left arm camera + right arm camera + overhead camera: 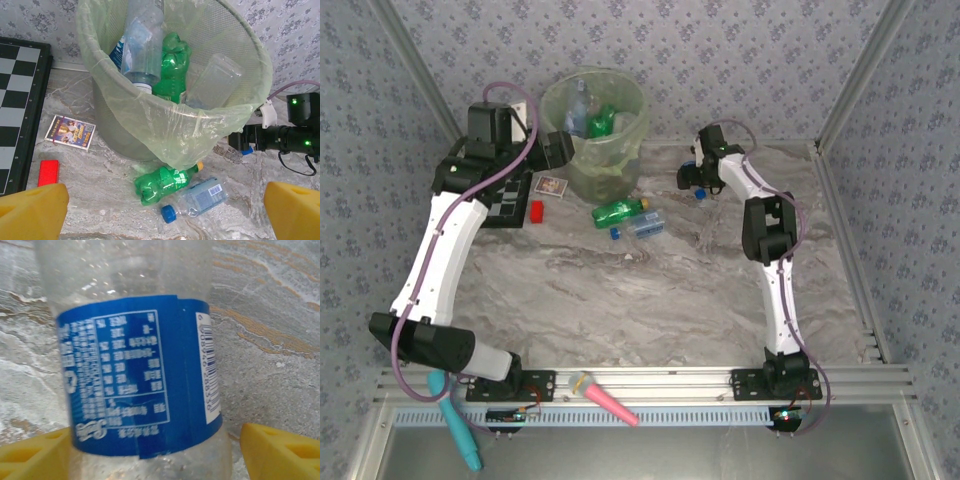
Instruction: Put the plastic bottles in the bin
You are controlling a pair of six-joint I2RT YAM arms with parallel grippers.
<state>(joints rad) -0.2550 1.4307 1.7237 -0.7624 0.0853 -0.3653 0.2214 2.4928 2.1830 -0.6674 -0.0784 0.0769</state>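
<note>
Near the far edge of the marbled table, left of centre: the bin, upright, lined with a thin pale-green bag that spills over the rim. Inside it, several plastic bottles already: an upright green bottle against a tall clear bottle, plus more clear plastic to the right. Just in front of the bin, on the table: a green soda bottle on its side with an orange cap, and touching it on the near side a blue-capped clear bottle, also lying down. Left gripper: jaws spread as wide as they go, nothing between them, raised just left of the bin and looking down over the two fallen bottles. Right gripper: low over the table near the far edge, right of the bin, yellow fingers either side of a blue-labelled clear bottle; jaws apart, one finger at the bottle's edge, a slim gap on the other side, so not clamped. Left of the bin: a black-and-white chessboard, a small red block beside it, and a picture card at the bin's foot. At the near edge, on the rail: a pink tool and a teal tool.
</note>
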